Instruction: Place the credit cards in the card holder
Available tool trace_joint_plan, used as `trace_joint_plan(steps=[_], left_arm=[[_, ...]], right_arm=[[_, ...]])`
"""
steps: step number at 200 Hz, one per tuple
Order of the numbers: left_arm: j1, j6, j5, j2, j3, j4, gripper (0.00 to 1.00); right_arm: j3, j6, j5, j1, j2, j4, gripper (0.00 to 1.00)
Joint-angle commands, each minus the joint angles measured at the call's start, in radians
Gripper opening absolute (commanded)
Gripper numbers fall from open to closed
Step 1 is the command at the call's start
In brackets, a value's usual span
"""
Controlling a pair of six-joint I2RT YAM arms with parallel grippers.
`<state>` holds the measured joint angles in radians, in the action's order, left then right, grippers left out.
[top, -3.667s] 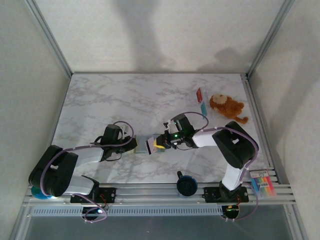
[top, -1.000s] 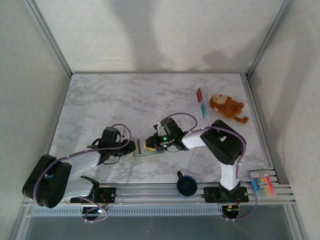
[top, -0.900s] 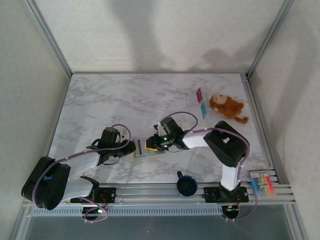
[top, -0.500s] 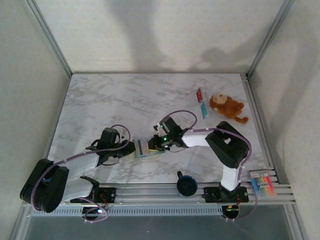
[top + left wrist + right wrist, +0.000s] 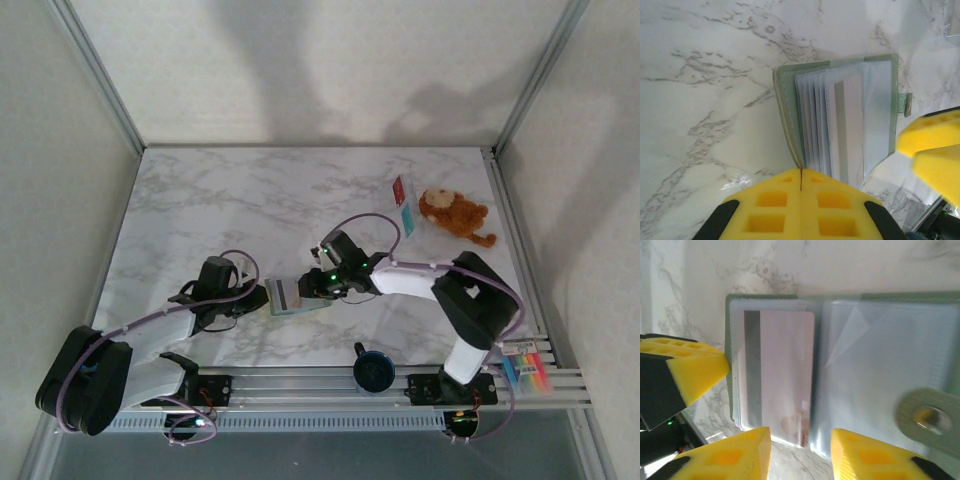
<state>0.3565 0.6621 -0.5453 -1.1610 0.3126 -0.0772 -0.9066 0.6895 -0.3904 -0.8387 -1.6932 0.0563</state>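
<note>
Left gripper (image 5: 801,175) clamped, seemingly on grey-green folding card holder (image 5: 850,115) cover; keep it pinned flat. Right gripper (image 5: 800,440) half-open, empty: fetch red plastic card (image 5: 399,188).

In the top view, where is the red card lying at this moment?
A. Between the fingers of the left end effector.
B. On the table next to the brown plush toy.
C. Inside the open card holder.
B: the red card lies on the table beside the brown plush toy, well away from the open card holder.
</note>
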Motion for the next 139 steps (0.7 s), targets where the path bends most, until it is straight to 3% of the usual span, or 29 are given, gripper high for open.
trace_joint_plan(steps=[1, 32, 55, 87, 120, 139], left_arm=[[0.004, -0.004, 0.001, 0.017, 0.027, 0.032, 0.0], [0.004, -0.007, 0.001, 0.048, 0.067, 0.087, 0.0], [0.005, -0.016, 0.023, 0.085, 0.108, 0.16, 0.0], [0.01, -0.017, 0.056, 0.106, 0.173, 0.254, 0.0], [0.042, -0.012, 0.054, 0.073, 0.214, 0.246, 0.0], [0.05, -0.021, 0.067, 0.045, 0.225, 0.254, 0.0]], right_arm=[[-0.035, -0.095, 0.182, 0.021, 0.053, 0.213, 0.4], [-0.051, -0.154, 0.338, 0.032, 0.079, 0.357, 0.5], [-0.066, -0.192, 0.378, 0.033, 0.057, 0.404, 0.58], [-0.063, -0.196, 0.308, 0.033, 0.015, 0.333, 0.59], [-0.054, -0.195, 0.114, 0.024, -0.015, 0.162, 0.62], [-0.083, -0.221, 0.121, 0.008, -0.039, 0.14, 0.65]])
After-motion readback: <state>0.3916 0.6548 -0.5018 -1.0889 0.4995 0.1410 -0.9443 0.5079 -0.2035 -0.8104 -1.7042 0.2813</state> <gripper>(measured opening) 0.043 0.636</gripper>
